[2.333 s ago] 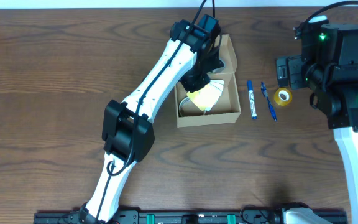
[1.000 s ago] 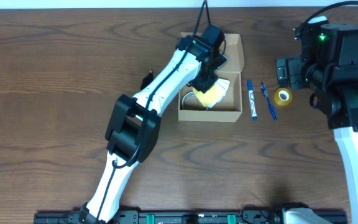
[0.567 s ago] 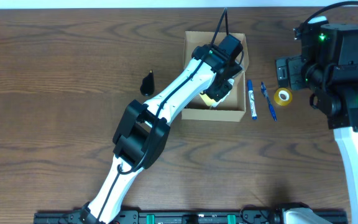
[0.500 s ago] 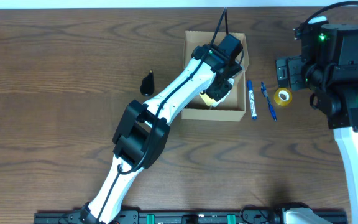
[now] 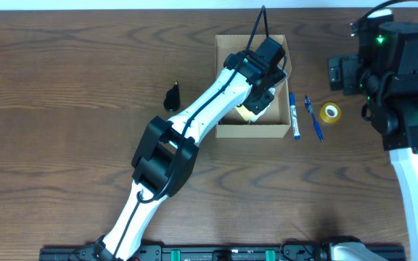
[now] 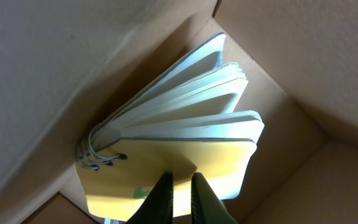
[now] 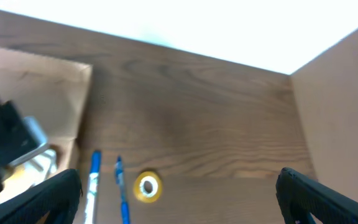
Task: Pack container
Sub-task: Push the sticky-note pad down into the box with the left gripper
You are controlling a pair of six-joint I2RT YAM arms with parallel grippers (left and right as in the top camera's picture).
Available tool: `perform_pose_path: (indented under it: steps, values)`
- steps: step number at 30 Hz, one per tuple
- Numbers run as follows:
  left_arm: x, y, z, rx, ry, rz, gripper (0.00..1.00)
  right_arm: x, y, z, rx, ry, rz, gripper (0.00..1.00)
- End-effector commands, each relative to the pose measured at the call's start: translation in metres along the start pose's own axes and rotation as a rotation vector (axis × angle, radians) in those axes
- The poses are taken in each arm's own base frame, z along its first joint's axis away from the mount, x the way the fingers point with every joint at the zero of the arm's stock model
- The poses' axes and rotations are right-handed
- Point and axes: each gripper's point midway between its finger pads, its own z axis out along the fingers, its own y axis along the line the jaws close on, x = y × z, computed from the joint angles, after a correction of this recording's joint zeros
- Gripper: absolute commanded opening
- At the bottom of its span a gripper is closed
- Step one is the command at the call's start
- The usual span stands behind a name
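Observation:
The container (image 5: 232,132) is a tan cardboard box at the table's back middle, its flap lid (image 5: 231,48) open toward the far side. My left gripper (image 5: 257,107) reaches down inside it. In the left wrist view the gripper (image 6: 180,180) is shut on the yellow cover of a spiral notepad (image 6: 185,134). The notepad's white pages fan out against the box wall (image 6: 48,68). My right gripper (image 7: 179,200) hovers wide open with nothing in it, beyond the tape roll (image 7: 148,186) to the right of the box (image 7: 36,93).
Just right of the box lie a blue marker (image 5: 294,116), a blue pen (image 5: 313,118) and a yellow tape roll (image 5: 330,112). A small black object (image 5: 173,96) sits left of the box. The right arm (image 5: 401,80) stands over the table's right end.
The box has slid right and toward the far edge along with my left gripper and the notepad, uncovering the black object. The right wrist has shifted slightly toward the back.

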Motion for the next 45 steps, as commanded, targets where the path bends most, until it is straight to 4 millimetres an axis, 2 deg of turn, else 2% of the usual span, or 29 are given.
perform_pose_path:
  steps: [1, 9, 15, 19, 23, 27, 30, 35, 41, 45]
  values:
    - [-0.001, 0.001, 0.004, 0.002, -0.003, -0.010, 0.11, -0.006, -0.017, -0.005, 0.092, -0.009, -0.007, 0.99]
    - [-0.011, -0.003, 0.004, 0.000, -0.042, 0.001, 0.11, -0.004, -0.044, -0.003, 0.175, -0.005, 0.032, 0.99]
    - [-0.031, -0.008, 0.003, -0.008, -0.120, 0.016, 0.11, -0.003, -0.046, -0.002, 0.174, -0.003, 0.036, 0.99]
    - [-0.034, -0.013, 0.003, -0.017, -0.130, 0.028, 0.11, -0.002, -0.043, -0.002, 0.156, 0.000, 0.033, 0.99]
    - [-0.016, 0.013, 0.002, -0.172, -0.048, 0.020, 0.07, -0.002, -0.040, -0.001, 0.142, 0.000, 0.032, 0.99]
    - [0.002, 0.038, -0.001, -0.251, 0.020, -0.006, 0.06, -0.002, -0.040, -0.001, 0.142, 0.001, 0.032, 0.99]
    - [0.009, 0.064, -0.005, -0.317, 0.031, -0.099, 0.06, -0.002, -0.040, -0.001, 0.142, 0.000, 0.032, 0.99]
    - [0.022, 0.087, -0.009, -0.358, 0.054, -0.202, 0.06, -0.002, -0.040, -0.001, 0.142, 0.000, 0.032, 0.99]
    - [0.020, 0.103, -0.014, -0.436, 0.019, -0.308, 0.06, -0.002, -0.040, -0.002, 0.142, 0.000, 0.032, 0.99]
    - [0.019, 0.103, -0.013, -0.438, 0.003, -0.356, 0.06, -0.002, -0.040, -0.002, 0.142, 0.000, 0.032, 0.99]
